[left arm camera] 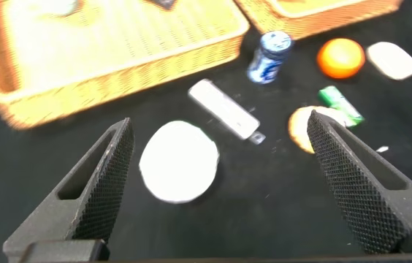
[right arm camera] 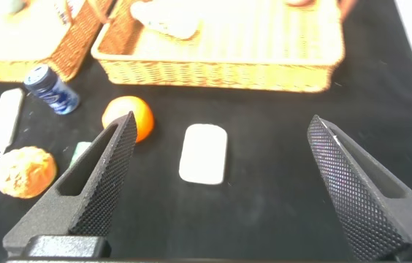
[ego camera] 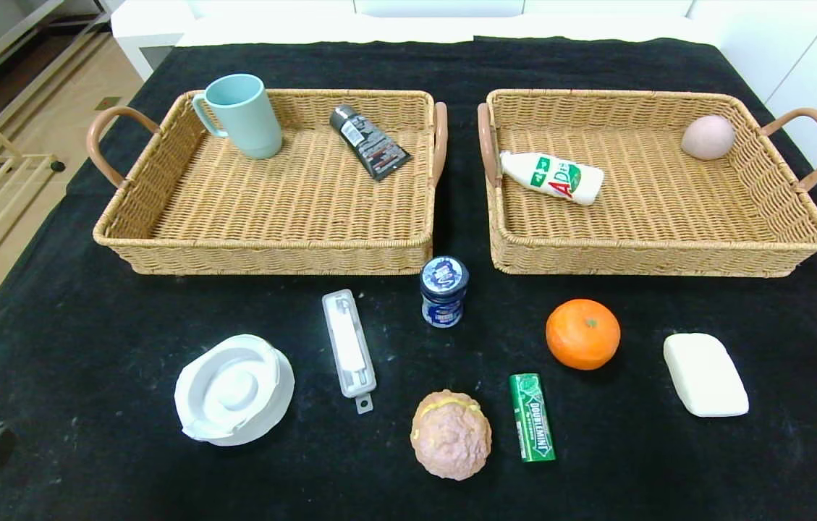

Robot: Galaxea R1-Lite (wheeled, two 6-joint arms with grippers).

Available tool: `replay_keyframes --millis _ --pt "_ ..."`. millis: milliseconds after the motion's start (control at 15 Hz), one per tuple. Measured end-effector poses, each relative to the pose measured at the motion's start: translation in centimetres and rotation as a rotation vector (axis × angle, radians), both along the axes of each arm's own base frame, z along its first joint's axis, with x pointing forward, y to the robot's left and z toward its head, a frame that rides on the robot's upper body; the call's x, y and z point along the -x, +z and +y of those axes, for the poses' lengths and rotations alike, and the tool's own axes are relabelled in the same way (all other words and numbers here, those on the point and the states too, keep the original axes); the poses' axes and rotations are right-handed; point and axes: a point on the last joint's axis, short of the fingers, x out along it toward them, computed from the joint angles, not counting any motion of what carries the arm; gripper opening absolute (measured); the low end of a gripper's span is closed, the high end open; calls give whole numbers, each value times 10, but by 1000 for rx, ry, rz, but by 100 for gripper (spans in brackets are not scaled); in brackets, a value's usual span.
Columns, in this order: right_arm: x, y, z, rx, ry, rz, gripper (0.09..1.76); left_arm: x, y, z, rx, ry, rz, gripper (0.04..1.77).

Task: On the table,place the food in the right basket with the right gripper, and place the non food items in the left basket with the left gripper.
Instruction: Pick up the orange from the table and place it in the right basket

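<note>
My black two-finger left gripper (left arm camera: pixel 217 186) hangs wide open, not yet above the round white shallow dish (left arm camera: pixel 180 161). My right gripper (right arm camera: pixel 220 186), jaws spread and empty, hovers short of the rounded white soap-like block (right arm camera: pixel 204 153) beside the orange (right arm camera: pixel 128 117) on the black-draped table (ego camera: pixel 53 325).

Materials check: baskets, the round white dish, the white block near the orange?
Left basket and right basket: woven wicker or rattan look, tan matte strands, smooth brown loop handles. Round white dish: likely molded plastic, slight sheen, stepped rings. White block: soap-like, matte, rounded edges; could be plastic.
</note>
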Motion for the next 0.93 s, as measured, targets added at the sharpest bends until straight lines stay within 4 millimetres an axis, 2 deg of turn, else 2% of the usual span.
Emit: replay_keyframes --millis 200,400,667,933 --pt "-14 11 4 30 63 23 171 -22 13 -11 -16 -151 48 172" --pt "-26 12 7 47 106 62 171 -40 14 -28 -37 -300 107 172" --pt "-38 12 12 70 153 102 171 -60 17 -50 -63 -406 165 172" --pt "-52 15 22 81 234 146 171 -72 18 -66 -86 -472 200 172"
